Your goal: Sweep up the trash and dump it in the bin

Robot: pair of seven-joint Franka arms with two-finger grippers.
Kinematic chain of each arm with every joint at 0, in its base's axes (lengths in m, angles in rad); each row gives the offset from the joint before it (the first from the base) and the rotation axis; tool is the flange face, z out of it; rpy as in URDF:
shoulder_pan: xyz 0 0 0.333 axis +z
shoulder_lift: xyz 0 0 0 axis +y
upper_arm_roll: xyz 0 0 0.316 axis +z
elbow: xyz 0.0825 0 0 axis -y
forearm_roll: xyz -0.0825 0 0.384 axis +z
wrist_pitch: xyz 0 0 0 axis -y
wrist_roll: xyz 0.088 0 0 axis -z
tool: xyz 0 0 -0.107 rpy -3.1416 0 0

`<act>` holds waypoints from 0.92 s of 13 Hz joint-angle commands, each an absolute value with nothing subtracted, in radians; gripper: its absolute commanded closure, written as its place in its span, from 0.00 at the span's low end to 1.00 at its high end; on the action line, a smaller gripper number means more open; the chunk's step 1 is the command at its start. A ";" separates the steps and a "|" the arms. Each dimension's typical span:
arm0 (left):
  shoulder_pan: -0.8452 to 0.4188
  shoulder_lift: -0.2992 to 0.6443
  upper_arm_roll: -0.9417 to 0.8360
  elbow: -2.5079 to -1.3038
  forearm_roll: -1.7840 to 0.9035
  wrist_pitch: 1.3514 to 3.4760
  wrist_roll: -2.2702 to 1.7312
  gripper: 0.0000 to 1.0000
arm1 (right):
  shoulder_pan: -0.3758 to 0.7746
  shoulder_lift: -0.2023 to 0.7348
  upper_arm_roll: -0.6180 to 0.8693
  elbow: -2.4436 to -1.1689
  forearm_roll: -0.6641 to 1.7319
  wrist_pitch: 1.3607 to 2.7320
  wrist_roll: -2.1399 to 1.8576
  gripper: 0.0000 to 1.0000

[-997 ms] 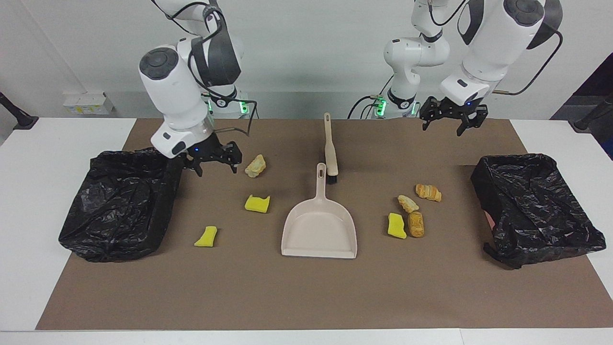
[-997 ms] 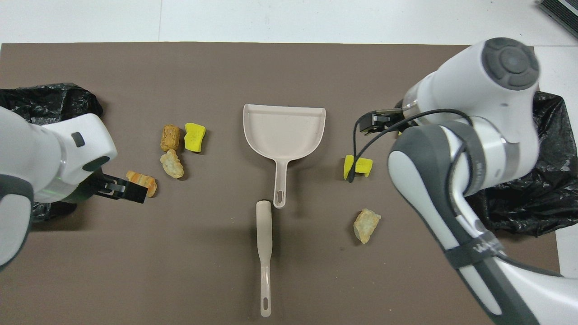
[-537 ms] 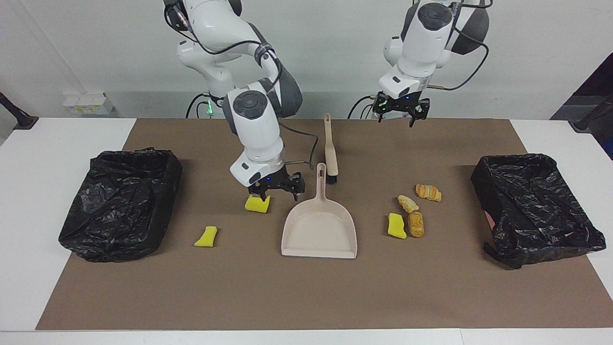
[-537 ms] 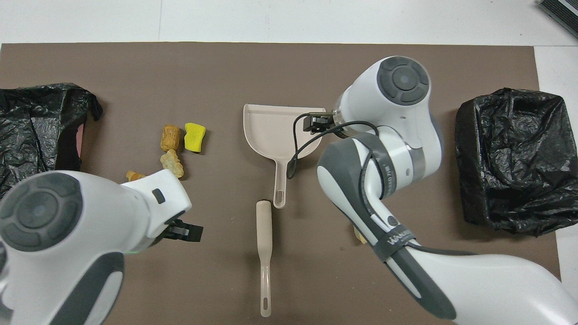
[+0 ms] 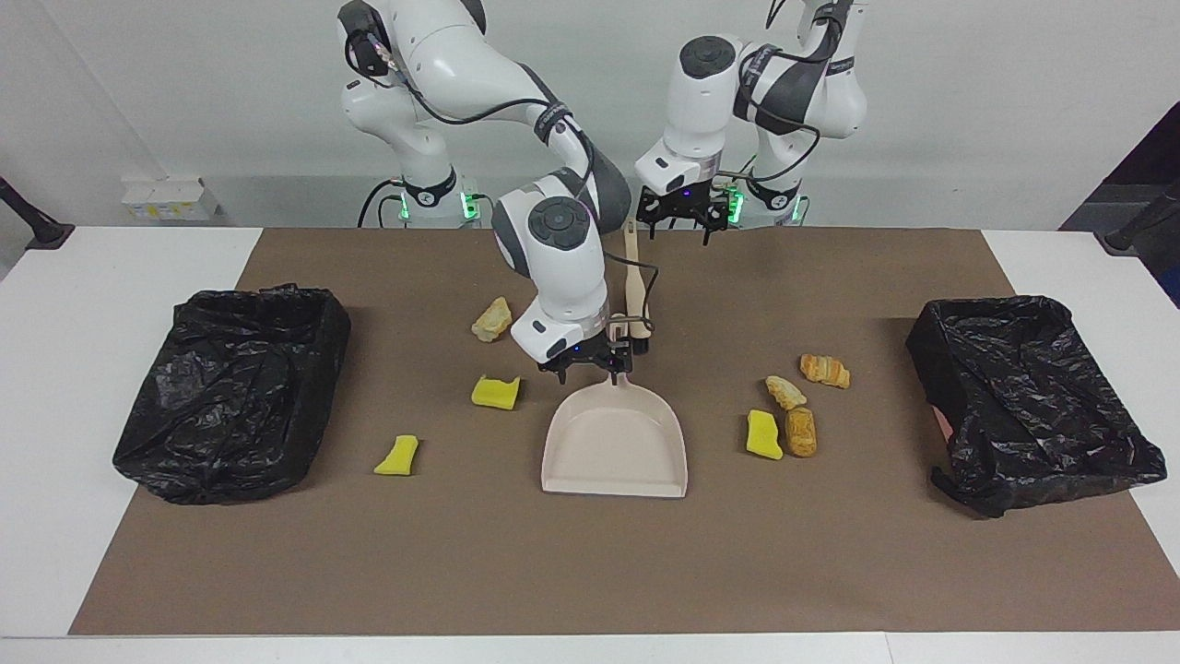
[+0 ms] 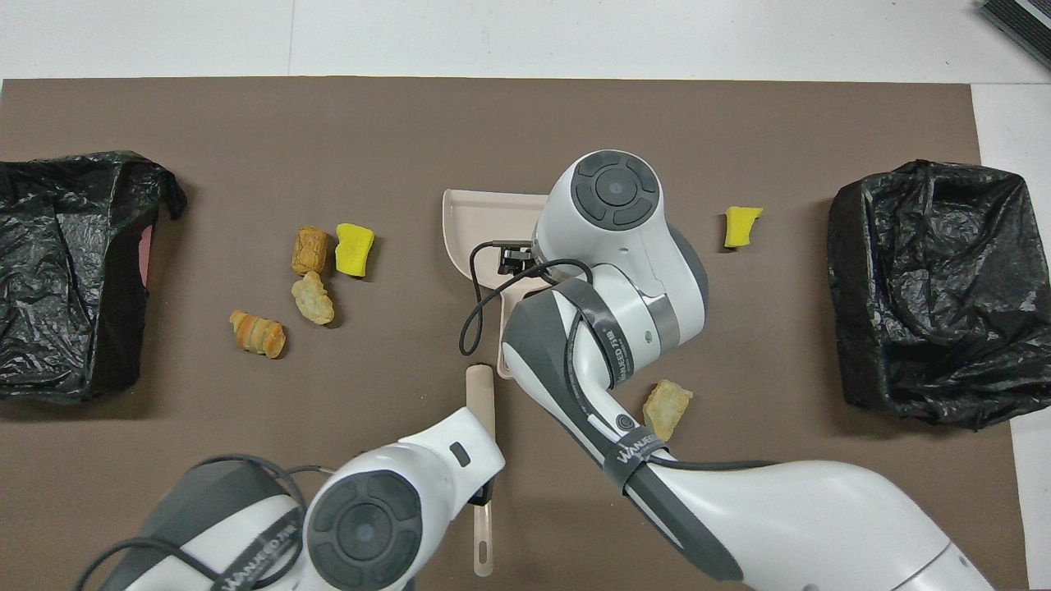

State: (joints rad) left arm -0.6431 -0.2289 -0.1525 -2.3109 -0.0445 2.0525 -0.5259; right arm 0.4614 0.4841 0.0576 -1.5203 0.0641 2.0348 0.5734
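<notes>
Two black bag-lined bins stand at the table's ends. The trash counts seven: three bright yellow spongy chunks and four tan-to-orange crusty lumps. Three bits lie toward the right arm's end, four toward the left arm's. The right claw is over the one beige plastic dustpan; it grips nothing. The left claw, fingers apart, hangs over the one beige brush.

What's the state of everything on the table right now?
Dustpan: flat, empty.
Brush: lying flat.
Trash: seven bits, loose, none in Dustpan.
Bins: two, bag-lined, open.
Left claw: open, over Brush handle's end.
Right claw: open, over Dustpan.
</notes>
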 commanded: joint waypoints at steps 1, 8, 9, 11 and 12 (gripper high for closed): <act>-0.721 -0.195 -0.133 -2.382 -0.052 2.164 -0.587 0.00 | 0.460 0.486 0.090 -1.542 0.086 2.016 0.581 0.15; -0.825 -0.133 -0.133 -2.468 -0.054 2.296 -0.735 0.00 | 0.485 0.479 0.130 -1.594 0.084 1.958 0.554 0.17; -0.833 -0.138 -0.133 -2.476 -0.054 2.299 -0.735 0.00 | 0.486 0.469 0.130 -1.603 0.084 1.948 0.548 0.18; -0.831 -0.135 -0.133 -2.471 -0.054 2.299 -0.736 0.00 | 0.495 0.453 0.130 -1.632 0.083 1.947 0.540 0.45; -0.831 -0.133 -0.133 -2.468 -0.054 2.298 -0.739 0.08 | 0.497 0.451 0.132 -1.631 0.083 1.936 0.519 0.81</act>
